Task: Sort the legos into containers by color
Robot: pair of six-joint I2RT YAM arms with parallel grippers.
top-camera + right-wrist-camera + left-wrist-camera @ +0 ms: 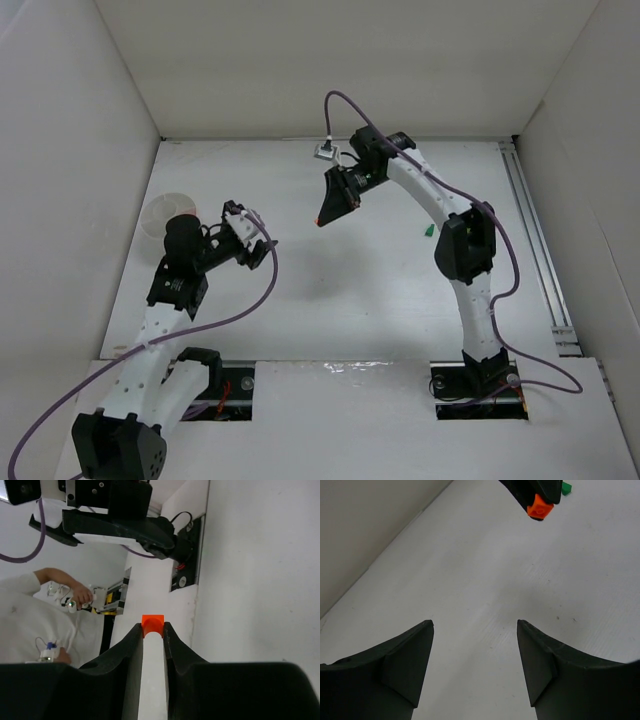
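Right wrist view tells most of it: the right gripper (152,628) is pinched onto an orange brick (152,620), but only by the very tips, so the brick pokes out past them. The left gripper (475,625) has its fingers spread with nothing but bare table between them. From its camera the orange brick hangs up ahead, off the surface, and a green brick (566,487) lies on the table just past that. The white bowl (165,213) sits behind the left gripper, tucked against that arm's wrist and well apart from the right gripper.

What worries me is how thin that grip is. A brick held by the tips could twist or pop out on a quick swing, and I'd guess it skitters on a top this smooth. If the right gripper heads for the bowl it also has to get past the left arm, and a bump there could shove the bowl. I can't tell if anything's in the bowl, it's washed out from above.

The table (350,290) is plain white and smooth. White boards (60,150) wall it in on three sides, a metal rail (535,230) runs down the right edge, and a person (30,615) in white shows beyond the arm bases.
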